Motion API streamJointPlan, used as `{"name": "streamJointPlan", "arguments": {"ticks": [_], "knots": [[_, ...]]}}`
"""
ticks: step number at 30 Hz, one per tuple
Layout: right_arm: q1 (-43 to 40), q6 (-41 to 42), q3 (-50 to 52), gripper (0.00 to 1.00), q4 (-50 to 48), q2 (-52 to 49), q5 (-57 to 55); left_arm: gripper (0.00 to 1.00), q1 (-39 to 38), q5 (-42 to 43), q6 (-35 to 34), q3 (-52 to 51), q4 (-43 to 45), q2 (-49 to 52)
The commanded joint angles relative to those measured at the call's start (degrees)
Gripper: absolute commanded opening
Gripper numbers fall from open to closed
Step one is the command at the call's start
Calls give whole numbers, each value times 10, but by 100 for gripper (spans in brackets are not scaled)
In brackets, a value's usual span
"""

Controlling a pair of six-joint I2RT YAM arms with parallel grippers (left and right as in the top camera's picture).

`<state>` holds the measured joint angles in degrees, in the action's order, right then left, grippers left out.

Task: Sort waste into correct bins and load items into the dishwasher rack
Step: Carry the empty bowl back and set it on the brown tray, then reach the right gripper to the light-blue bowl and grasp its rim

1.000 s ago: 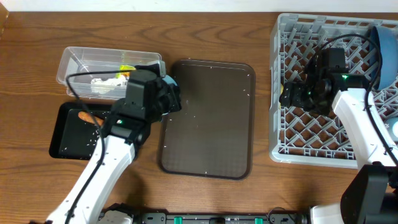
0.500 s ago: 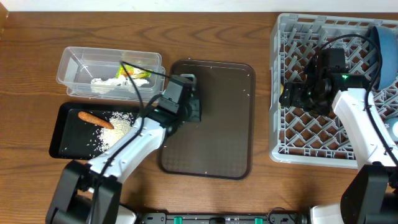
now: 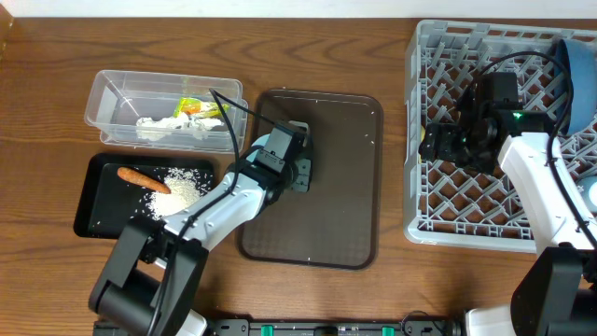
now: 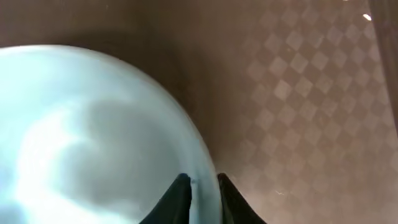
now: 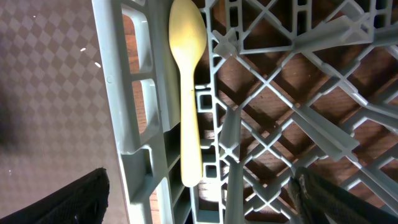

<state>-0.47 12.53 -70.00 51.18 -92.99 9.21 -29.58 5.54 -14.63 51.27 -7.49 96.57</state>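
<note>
1. Left gripper (image 4: 203, 190) has its fingers nearly closed, pinching the rim of the light blue bowl (image 4: 87, 137) low over the brown tray (image 3: 345, 224). It's a thin edge hold, so the bowl can swing or slip out on the carry.
2. Right gripper (image 5: 202, 179) is spread wide and holds nothing. It hangs over the left edge of the dishwasher rack (image 3: 448, 215). Bringing the bowl there risks an arm clash.
3. Spoon (image 5: 186, 93) lies flat on the rack lattice and a nudge could drop it through a gap.
4. A few stray rice specks sit on the brown tray and are easy to miss.
5. Count:
   - One each: bowl, spoon, blue plate (image 3: 574, 84) standing in the rack, carrot (image 3: 142, 178), rice pile (image 3: 182, 187), wrapper (image 3: 196, 106), tissue (image 3: 168, 125).
   - Two bins: clear tub (image 3: 101, 93) and black tray (image 3: 93, 219).
   - Cups: can't make them out.
</note>
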Motion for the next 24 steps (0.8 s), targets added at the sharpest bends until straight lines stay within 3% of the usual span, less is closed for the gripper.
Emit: {"name": "streamJointPlan", "arguments": {"ticks": [1,5,10,17,24], "knots": [[5,-9,0,94,0,1,-2,17,-1,-11,7,12,-1,3],[4,-9,0,95,0,1,-2,32,-1,-11,7,12,-4,-7],[4,-9,1,95,0,1,-2,41,7,-11,7,12,-33,-60],[5,-13,0,94,-16,1,-1,50,57,-11,7,12,-126,-189],[40,-37,-10,94,-50,9,7,51,148,-11,7,12,-228,-285]]}}
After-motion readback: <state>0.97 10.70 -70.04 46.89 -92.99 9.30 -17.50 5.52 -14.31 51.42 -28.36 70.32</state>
